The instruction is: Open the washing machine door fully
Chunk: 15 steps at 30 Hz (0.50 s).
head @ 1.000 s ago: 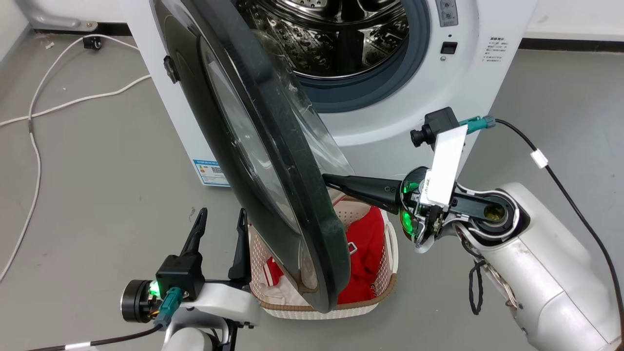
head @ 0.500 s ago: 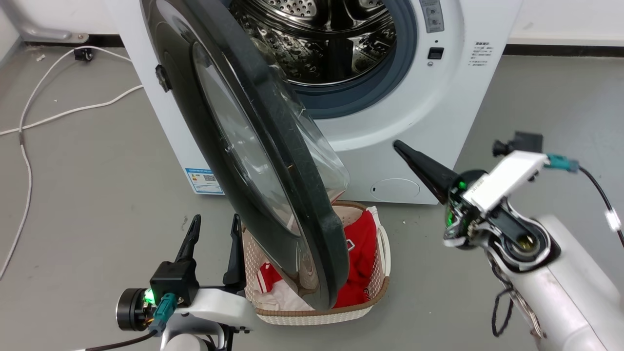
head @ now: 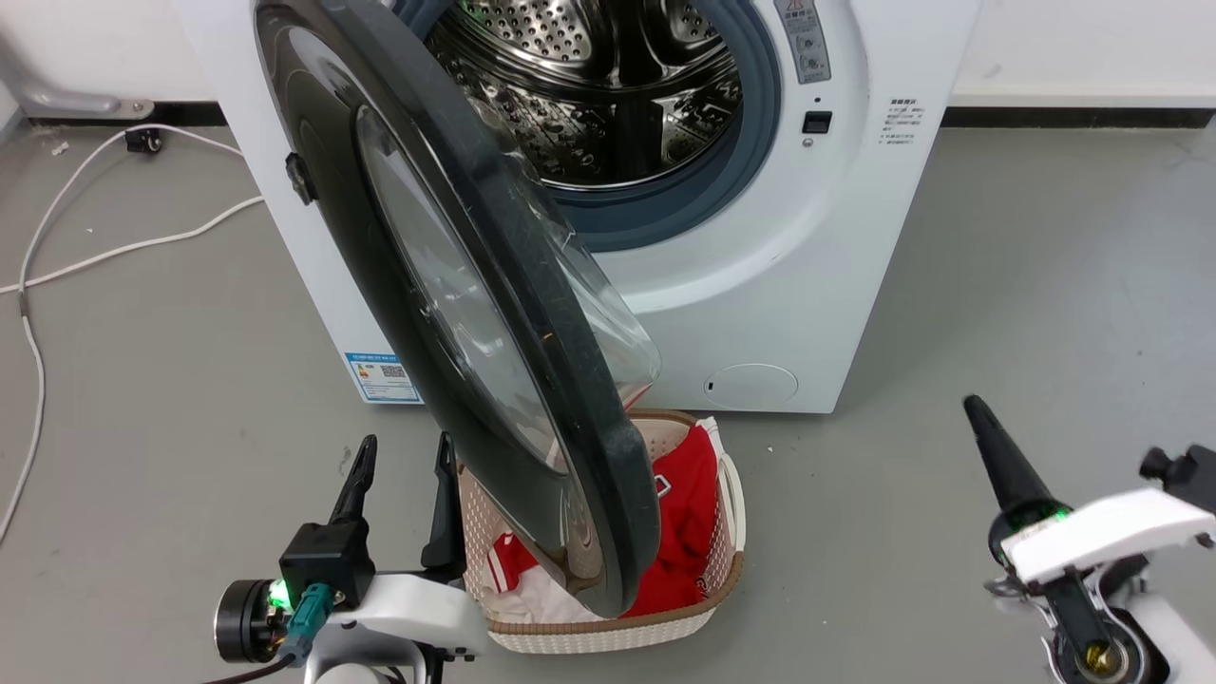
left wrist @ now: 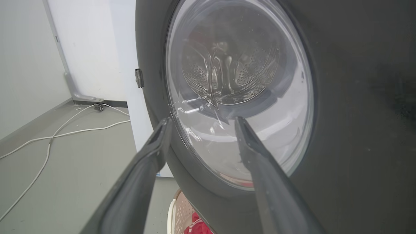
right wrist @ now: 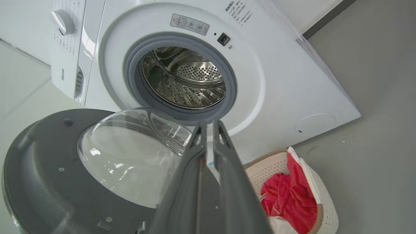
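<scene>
Standing open: door (head: 446,304), black rim with a clear domed centre, hinged at the washer's (head: 788,285) left edge and swung well out from its front, free of both grippers.
Door, left wrist view: outer face (left wrist: 341,113) just ahead of the fingers, with the washer's inside showing through the glass.
Door, right wrist view: inner face (right wrist: 48,169) with the dome bulging toward the washer (right wrist: 260,81).
Drum (head: 589,104): steel, uncovered in the washer's mouth; nothing seen inside (right wrist: 185,81).
Ring (head: 722,180): grey, around the washer's mouth.
Flap (head: 750,385): small, round and white, low on the washer's front.
Dial (right wrist: 63,21): white, on the washer's top panel.
Basket (head: 608,632): pale lattice, on the floor before the washer, under the door's lower edge; also seen from the right wrist (right wrist: 325,208).
Red cloth (head: 689,494): lying in the basket (right wrist: 286,195).
Cable (head: 123,247): white, trailing on the floor to the washer's left.
Left gripper (head: 405,446): before the washer's left corner, fingers spread and holding nothing, aimed at the door's outer face (left wrist: 202,122); whether it touches cannot be told.
Right gripper (head: 971,404): well apart from the washer, off its right front corner, fingers pressed nearly together on nothing (right wrist: 209,125).
</scene>
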Available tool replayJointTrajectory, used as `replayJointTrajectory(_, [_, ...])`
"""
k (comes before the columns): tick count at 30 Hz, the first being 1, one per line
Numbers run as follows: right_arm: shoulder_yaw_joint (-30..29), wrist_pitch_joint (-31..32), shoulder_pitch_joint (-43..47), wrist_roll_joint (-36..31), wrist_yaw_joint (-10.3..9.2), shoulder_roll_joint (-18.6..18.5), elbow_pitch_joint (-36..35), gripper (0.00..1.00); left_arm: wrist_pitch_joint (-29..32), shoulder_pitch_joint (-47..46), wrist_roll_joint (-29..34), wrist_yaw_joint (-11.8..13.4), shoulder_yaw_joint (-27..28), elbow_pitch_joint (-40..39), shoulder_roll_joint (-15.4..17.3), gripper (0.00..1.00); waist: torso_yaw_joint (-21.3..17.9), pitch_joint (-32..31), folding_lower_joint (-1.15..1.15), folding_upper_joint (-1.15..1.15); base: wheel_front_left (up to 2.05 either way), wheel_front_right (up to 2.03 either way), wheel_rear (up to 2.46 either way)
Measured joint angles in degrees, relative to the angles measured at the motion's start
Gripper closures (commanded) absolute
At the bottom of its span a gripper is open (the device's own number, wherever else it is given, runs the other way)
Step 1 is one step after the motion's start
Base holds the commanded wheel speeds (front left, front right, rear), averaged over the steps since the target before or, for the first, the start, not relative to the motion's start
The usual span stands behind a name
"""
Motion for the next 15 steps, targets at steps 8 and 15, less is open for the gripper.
replayJointTrajectory(8, [-7.5,-4.3,4.1,-25.6,0.01,1.3,3.7,0.0,0.0,1.1,0.1,-0.2,0.9,0.2,0.0,0.0,-0.5,-1.7,0.0,0.0,0.0,0.0,0.0])
replayJointTrajectory(15, [-23.0,-4.4,10.7,-51.4,0.01,10.2,-3.8,0.0,0.0,2.0,0.2,-0.3,1.5,0.2,0.0,0.0,-0.7,-2.6,0.0,0.0,0.0,0.0,0.0])
